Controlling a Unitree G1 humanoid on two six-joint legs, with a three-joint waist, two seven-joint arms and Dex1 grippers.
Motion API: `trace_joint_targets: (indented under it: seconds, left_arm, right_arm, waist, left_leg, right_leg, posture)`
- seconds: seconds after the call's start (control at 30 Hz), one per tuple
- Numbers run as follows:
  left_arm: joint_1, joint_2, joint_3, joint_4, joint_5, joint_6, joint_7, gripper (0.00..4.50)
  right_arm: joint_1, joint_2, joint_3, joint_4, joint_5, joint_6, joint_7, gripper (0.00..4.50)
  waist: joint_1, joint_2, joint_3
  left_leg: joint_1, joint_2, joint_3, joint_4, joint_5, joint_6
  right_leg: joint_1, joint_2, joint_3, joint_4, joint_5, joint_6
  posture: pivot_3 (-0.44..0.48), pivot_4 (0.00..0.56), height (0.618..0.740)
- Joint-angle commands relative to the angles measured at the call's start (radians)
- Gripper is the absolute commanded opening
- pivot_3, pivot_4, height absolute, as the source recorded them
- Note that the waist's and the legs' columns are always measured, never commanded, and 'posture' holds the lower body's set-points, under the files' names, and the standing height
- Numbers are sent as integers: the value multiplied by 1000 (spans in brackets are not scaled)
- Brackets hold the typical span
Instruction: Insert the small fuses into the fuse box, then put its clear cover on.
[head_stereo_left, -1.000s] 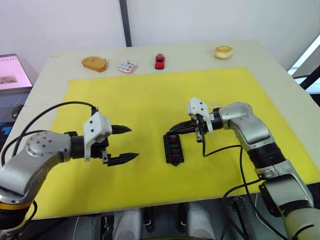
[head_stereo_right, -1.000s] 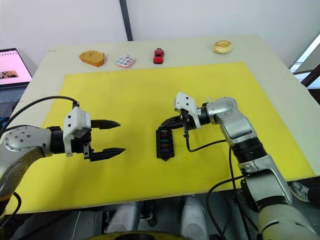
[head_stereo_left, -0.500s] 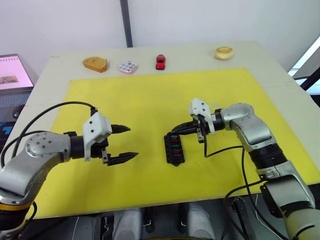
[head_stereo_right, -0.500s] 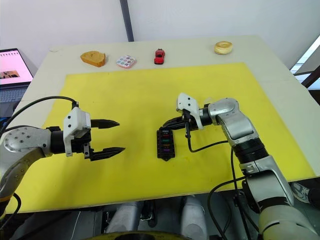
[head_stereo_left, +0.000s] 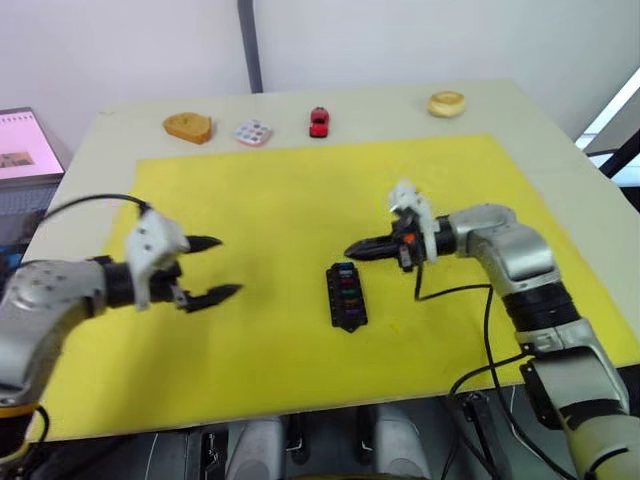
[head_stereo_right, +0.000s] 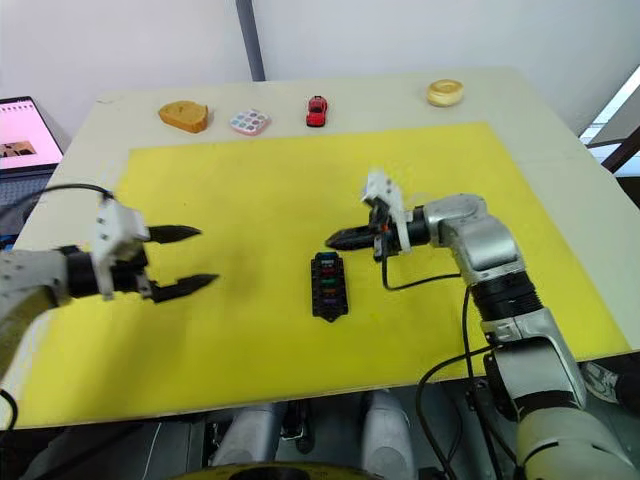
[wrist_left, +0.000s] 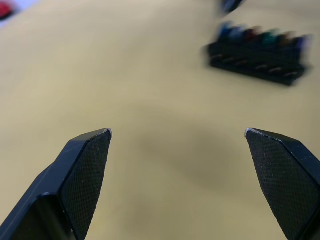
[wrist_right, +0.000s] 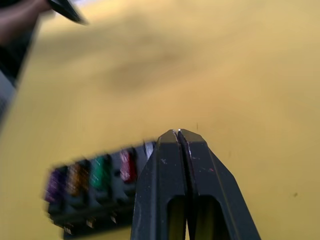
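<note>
White wall (head_stereo_left: 120, 45), beige table (head_stereo_left: 560, 125), yellow mat (head_stereo_left: 290, 190)

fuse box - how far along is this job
Done: the fuse box on the yellow mat already holds a row of coloured fuses. In hand: nothing; the right gripper is shut and empty, the left gripper open. Left: the clear cover.

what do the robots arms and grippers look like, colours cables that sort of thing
Both arms are silver-grey metal with rounded joint housings and black bands between segments. Each wrist carries a white plastic block. The left gripper and right gripper each have two black tapered fingers with cross-hatched textured pads. Thin black cables loop loosely along both arms.
</note>
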Motion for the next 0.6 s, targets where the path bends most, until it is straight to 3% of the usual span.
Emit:
trace_joint_targets:
  seconds: [0.03,0.17,0.33,0.43,0.6]
  left_arm:
    - [7,7,150,48,-54,20,-4,4500]
    - [92,-18,235,115,-12,-22,10,4500]
    - [176,-75,330,266,44,-122,54,4500]
    - [188,-120,367,364,50,-171,88,4500]
    - [231,-186,374,465,93,-278,125,4500]
  right_arm:
    - [-67,-81,-164,-23,108,142,-57,48]
    - [-38,-211,-254,167,33,58,-128,48]
    - [-10,-362,-385,561,-49,-179,-257,48]
    - [-34,-409,-484,794,-49,-329,-407,855]
    - [-32,-417,-540,949,-75,-495,-563,3336]
  waist:
    - [4,0,0]
    - [5,-2,-1]
    - [3,0,0]
    - [-4,0,0]
    - [-22,0,0]
  left_leg:
    - [-1,0,0,0,0,0]
    - [0,-1,-2,0,-1,0]
    - [-1,-2,1,0,-1,1]
    - [-1,-1,3,-1,0,1]
    - [0,2,6,-2,-1,0]
  right_leg:
    - [-1,0,0,0,0,1]
    - [1,0,-2,-4,0,0]
    - [-1,-2,-1,-3,0,0]
    - [1,-2,-1,-2,0,0]
    - [1,-2,0,-2,0,0]
  posture:
    - [0,150,740]
    - [0,150,740]
    - [0,150,740]
    - [0,150,740]
    - [0,150,740]
